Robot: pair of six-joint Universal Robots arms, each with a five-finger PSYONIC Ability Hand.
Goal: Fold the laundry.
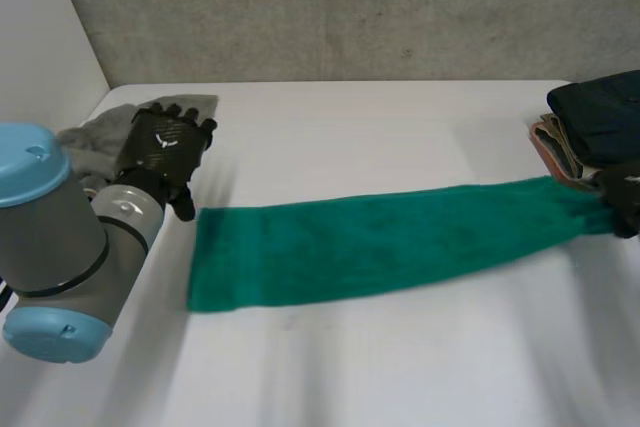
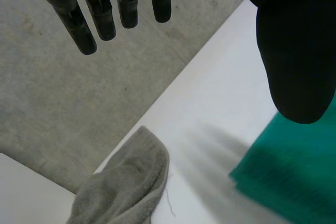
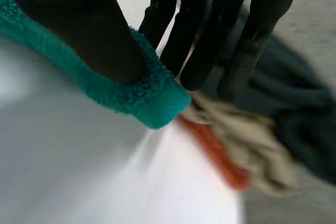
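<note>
white table [image 1: 400,367], long fuzzy green towel [image 1: 380,242] pinched by right hand [image 3: 79,24], left hand [image 1: 165,147] spread

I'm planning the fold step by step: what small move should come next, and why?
Probably move the left hand to the green towel's free left end and grip it. The right hand pinches the towel's other end beside the pile of clothes, while the left hand hangs open by the grey cloth, holding nothing.
</note>
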